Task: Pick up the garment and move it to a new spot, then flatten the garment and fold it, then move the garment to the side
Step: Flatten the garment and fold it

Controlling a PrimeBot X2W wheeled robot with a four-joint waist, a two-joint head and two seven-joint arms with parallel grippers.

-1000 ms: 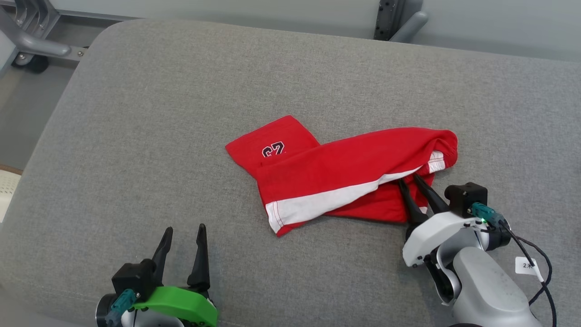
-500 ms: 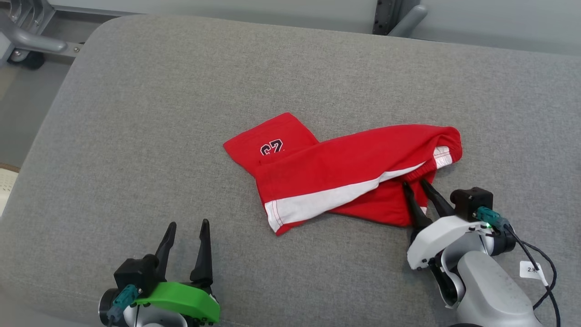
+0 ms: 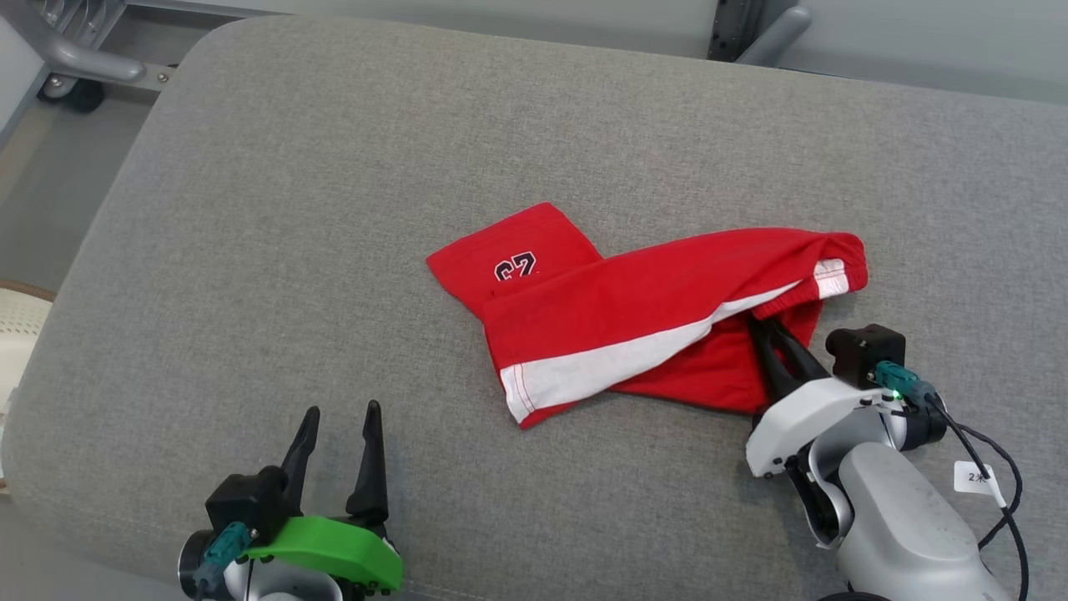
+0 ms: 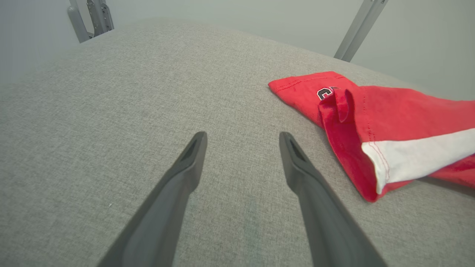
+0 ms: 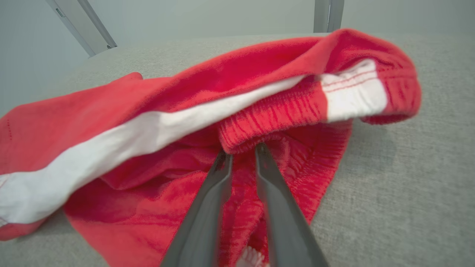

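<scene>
The garment (image 3: 634, 309) is a pair of red shorts with a white side stripe and a dark number print, lying crumpled in the middle of the grey cushion. My right gripper (image 3: 763, 321) is at its right end, fingers drawn close together, tips tucked under the ribbed waistband. In the right wrist view the gripper's tips are under the lower edge of that red waistband on the garment (image 5: 222, 85). My left gripper (image 3: 342, 409) stands open over bare cushion, well to the left of the shorts. The left wrist view has the gripper (image 4: 243, 135) with the garment (image 4: 389, 111) at its right.
The grey padded surface (image 3: 334, 167) has a rounded far-left corner and drops to the floor on the left. A metal frame on a wheel (image 3: 75, 58) stands beyond that corner, and a grey post (image 3: 751, 33) behind the far edge. A pale woven object (image 3: 17, 334) sits at the left edge.
My right gripper pushed forward under the waistband and its fingers narrowed. The camera shifted a little. The left gripper stayed open and still.
</scene>
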